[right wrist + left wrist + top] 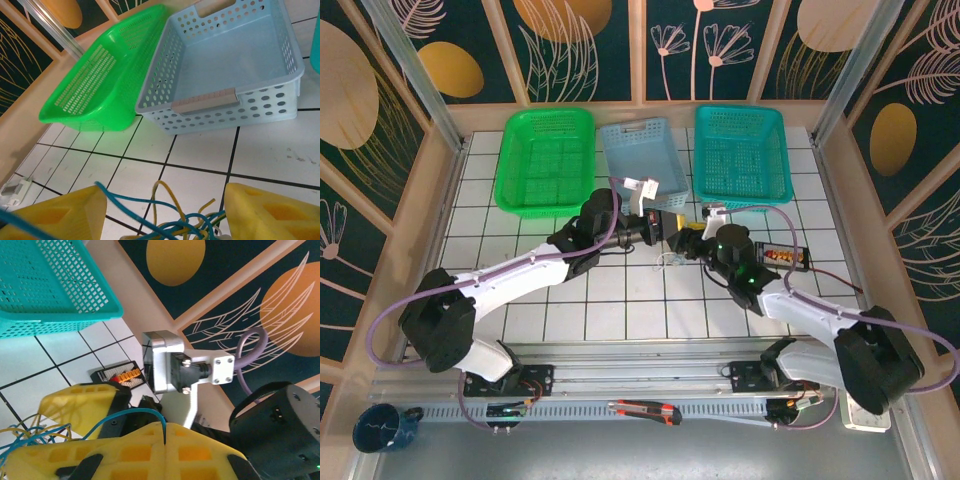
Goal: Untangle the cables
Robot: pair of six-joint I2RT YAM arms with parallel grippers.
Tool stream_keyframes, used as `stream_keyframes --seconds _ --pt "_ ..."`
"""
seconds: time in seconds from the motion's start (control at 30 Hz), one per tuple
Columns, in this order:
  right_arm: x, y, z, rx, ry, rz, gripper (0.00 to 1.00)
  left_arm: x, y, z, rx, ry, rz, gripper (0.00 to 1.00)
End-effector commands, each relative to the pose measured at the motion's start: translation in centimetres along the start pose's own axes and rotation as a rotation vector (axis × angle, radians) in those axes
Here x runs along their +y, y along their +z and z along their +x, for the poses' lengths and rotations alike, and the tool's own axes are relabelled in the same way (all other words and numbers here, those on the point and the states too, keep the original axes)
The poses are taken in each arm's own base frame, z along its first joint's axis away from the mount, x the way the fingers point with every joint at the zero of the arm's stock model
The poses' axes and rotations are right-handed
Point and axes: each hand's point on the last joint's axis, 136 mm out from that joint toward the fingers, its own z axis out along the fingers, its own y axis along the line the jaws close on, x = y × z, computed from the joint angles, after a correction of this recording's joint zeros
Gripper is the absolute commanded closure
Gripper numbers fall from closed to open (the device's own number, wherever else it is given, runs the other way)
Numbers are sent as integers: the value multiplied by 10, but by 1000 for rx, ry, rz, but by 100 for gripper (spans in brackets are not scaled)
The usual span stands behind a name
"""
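Centrally, left tool point(164, 434) pinches the cables point(172, 227); right tool point(165, 207) gapes astride them, bare tiles point(270, 160) around.

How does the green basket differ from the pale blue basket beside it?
The green basket has fine slots; the pale blue basket has round holes. The green basket looks wider than the pale blue basket. The pale blue basket bears a tan strip; the green basket has none. Both are empty.
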Motion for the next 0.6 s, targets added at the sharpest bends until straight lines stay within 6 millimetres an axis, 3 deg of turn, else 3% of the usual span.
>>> stream_keyframes --seconds 0.0,0.17,0.33,0.57 --pt "10 8 -25 -91 -1 -29 39 -33 -3 -20 -46 17 98 100" --pt "-4 14 -9 -73 27 7 49 -53 -9 -34 -78 11 155 100" --pt "-25 15 10 -62 58 76 61 -88 -16 -54 -112 -5 258 100" --pt "-49 16 40 -22 95 143 65 -138 -31 -92 -161 46 342 100"
